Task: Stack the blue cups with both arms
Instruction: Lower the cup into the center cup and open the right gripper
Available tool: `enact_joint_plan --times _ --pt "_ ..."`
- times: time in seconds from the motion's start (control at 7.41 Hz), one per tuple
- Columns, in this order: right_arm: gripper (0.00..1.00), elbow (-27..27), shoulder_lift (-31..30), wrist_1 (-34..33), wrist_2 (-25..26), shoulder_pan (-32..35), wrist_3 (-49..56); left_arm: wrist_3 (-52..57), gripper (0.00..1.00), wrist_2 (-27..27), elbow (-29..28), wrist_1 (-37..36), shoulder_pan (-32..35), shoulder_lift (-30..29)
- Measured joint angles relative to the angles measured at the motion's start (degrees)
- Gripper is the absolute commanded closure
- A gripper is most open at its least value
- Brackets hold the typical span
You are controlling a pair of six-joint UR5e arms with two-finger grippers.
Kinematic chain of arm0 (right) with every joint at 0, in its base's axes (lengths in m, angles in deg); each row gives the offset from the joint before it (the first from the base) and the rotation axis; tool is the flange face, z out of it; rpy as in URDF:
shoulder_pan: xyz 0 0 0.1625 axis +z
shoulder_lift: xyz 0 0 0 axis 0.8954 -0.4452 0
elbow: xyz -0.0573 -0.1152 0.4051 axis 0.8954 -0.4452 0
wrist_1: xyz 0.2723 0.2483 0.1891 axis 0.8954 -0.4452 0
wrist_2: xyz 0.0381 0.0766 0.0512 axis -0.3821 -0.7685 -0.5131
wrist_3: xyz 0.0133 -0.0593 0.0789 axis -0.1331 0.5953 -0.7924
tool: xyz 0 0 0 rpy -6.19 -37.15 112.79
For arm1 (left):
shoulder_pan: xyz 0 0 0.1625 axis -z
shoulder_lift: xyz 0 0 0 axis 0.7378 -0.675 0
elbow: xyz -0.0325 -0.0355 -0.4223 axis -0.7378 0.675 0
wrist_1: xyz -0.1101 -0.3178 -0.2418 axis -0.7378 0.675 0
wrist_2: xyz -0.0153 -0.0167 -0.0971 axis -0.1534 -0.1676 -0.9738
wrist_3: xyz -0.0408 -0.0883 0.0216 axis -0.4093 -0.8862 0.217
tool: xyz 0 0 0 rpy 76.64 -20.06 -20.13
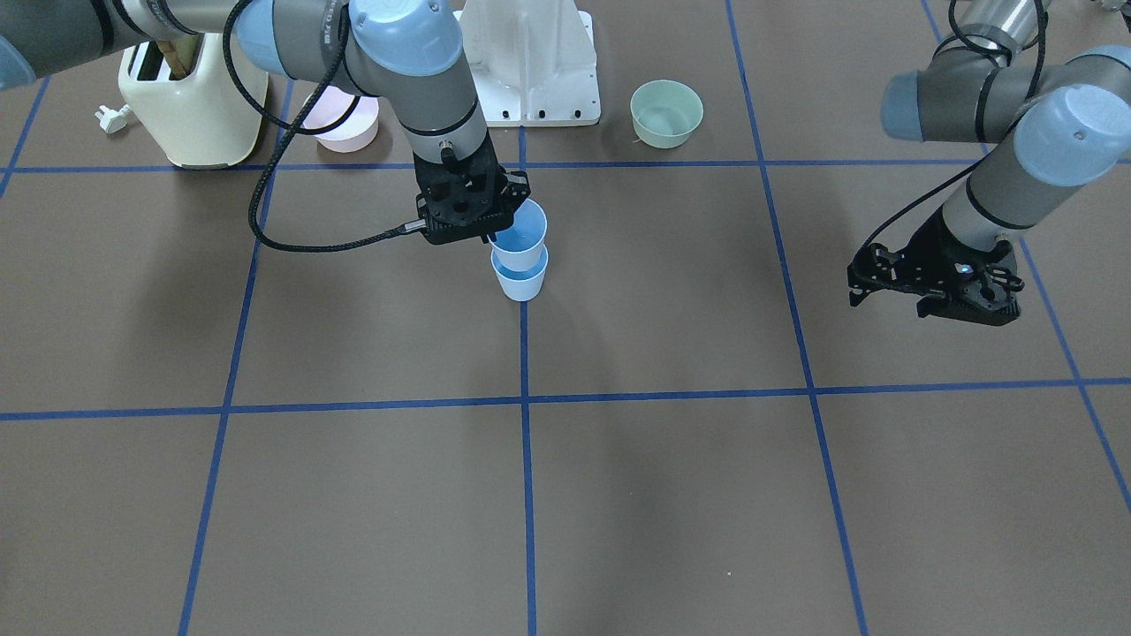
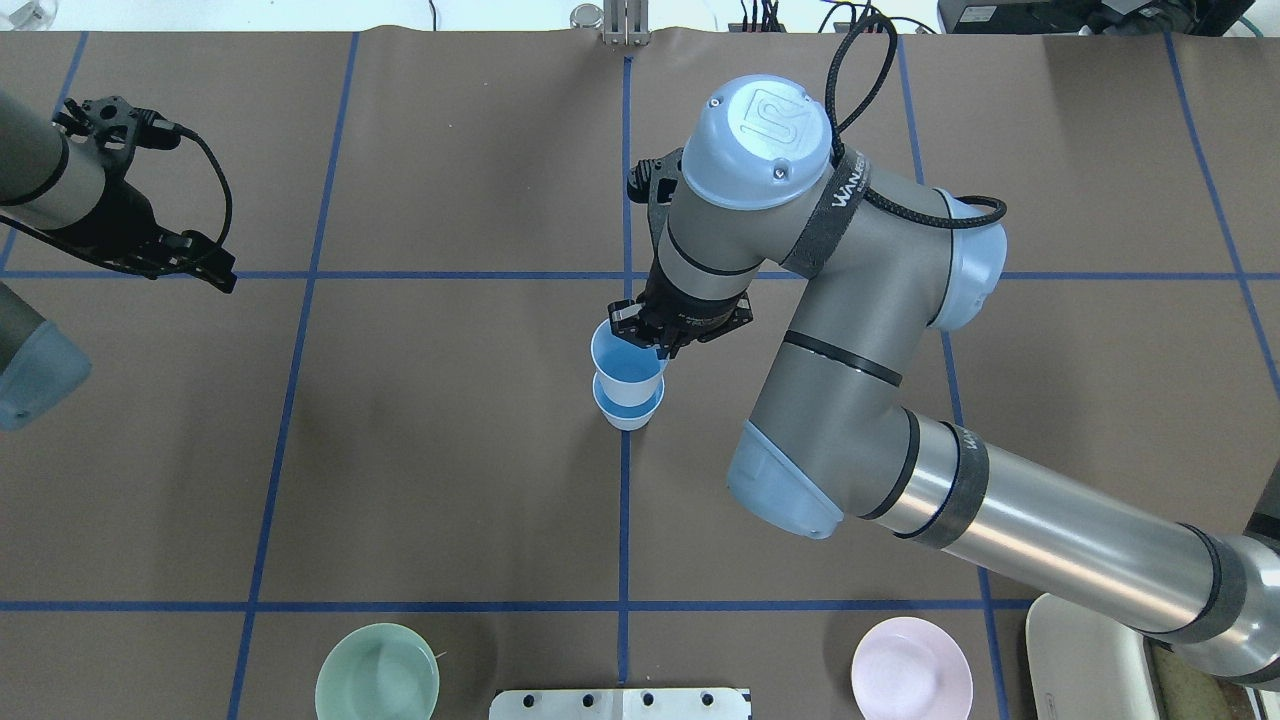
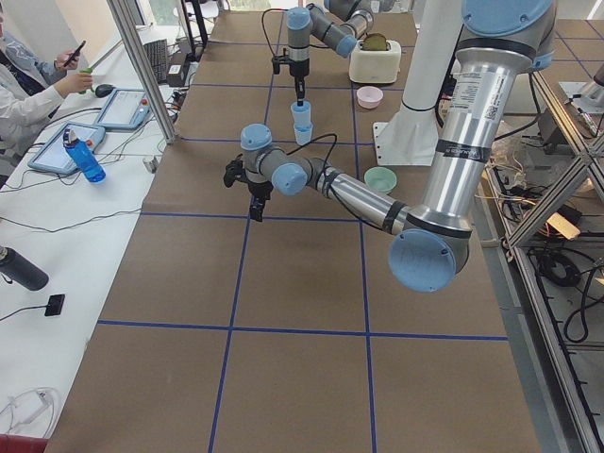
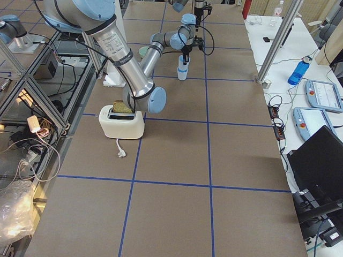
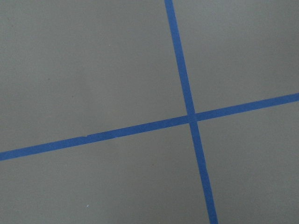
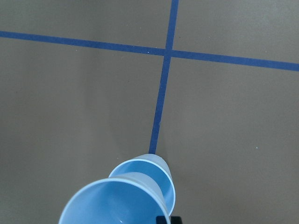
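**Brown table with a blue tape grid**

The brown table [image 1: 671, 495] is crossed by blue tape lines [image 1: 525, 459]. Just below the fingers [image 6: 167, 220] of the right gripper [image 2: 655, 351], a blue cup [image 1: 521, 284] stands on a tape line, with a second cup [image 1: 521, 243] held just above it. Back from those fingers, toward the robot, stands a white mount [image 1: 530, 71]. A green bowl [image 1: 667, 113] sits to their left. A pink bowl [image 2: 910, 682] and a cream toaster [image 1: 194, 106] with its plug [image 1: 113, 117] sit to their right.

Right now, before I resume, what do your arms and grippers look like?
Both the right arm and left arm are grey tubes with pale blue round joint caps, one embossed with a logo. Black braided cables run along them; a white-lettered black strap wraps the right arm. The right gripper and left gripper are black.
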Motion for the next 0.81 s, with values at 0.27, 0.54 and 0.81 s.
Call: enact_joint_plan --times 0.27,0.54,0.81 --pt "1.00 -0.4 0.0 0.0 0.2 -0.3 0.1 -0.1 0.07 0.0 0.0 0.0 0.0 0.0" --pt "1.00 -0.5 0.0 0.0 0.6 -1.0 0.1 -0.2 0.07 0.0 0.0 0.0 0.0 0.0" --pt "1.00 -0.6 0.0 0.0 0.9 -1.3 0.1 -0.3 0.07 0.0 0.0 0.0 0.0 -0.1"
